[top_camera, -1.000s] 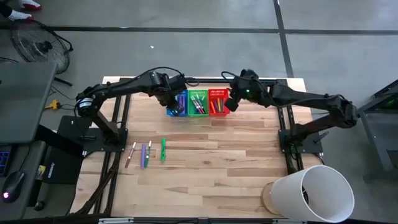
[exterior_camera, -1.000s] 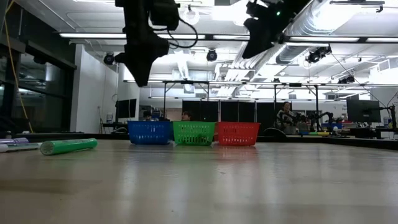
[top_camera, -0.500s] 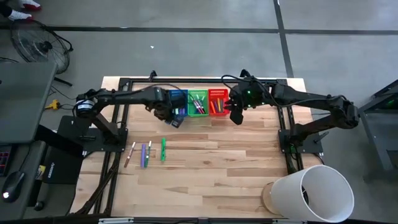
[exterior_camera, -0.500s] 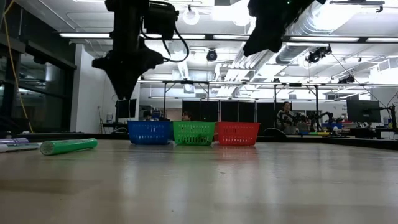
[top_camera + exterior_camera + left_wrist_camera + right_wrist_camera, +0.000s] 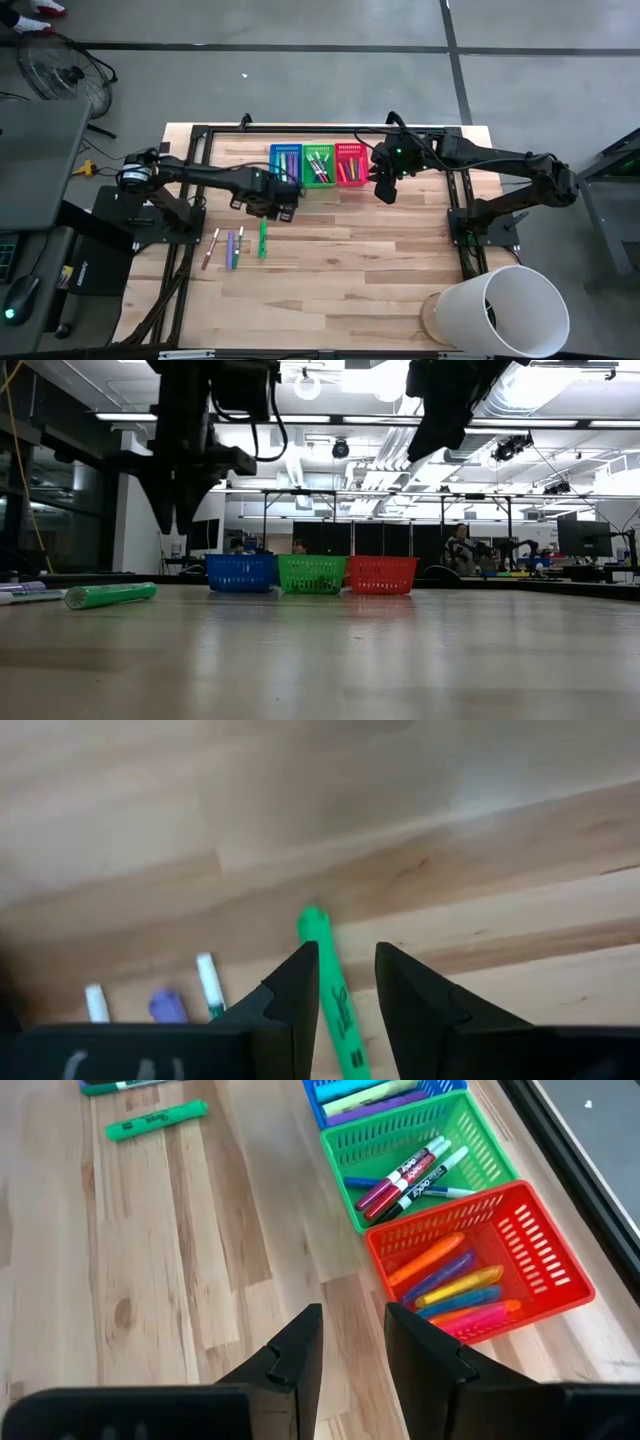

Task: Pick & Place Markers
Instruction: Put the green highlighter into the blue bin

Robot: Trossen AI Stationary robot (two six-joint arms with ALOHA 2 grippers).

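Observation:
Several markers lie on the wooden table left of centre: a green marker (image 5: 262, 240) (image 5: 335, 1005), a purple one (image 5: 231, 248) and two white-capped ones (image 5: 209, 248). More markers fill the blue (image 5: 285, 163), green (image 5: 318, 163) and red (image 5: 350, 163) baskets at the far edge. My left gripper (image 5: 276, 207) (image 5: 345, 960) hangs open above the green marker's far end, pointing down, clear of the table (image 5: 178, 520). My right gripper (image 5: 385, 187) (image 5: 352, 1325) is open and holds nothing, raised just right of the red basket (image 5: 480, 1270).
A large white tub (image 5: 500, 310) stands at the table's near right corner. Black frame rails (image 5: 195, 200) run along both sides of the table. Bare wood lies between the loose markers and the tub.
My left gripper has come from over the blue basket toward the near edge and down, rolling about its own axis, and now hangs over the green marker. My right gripper has tipped and turned in place beside the red basket. The markers have stayed still.

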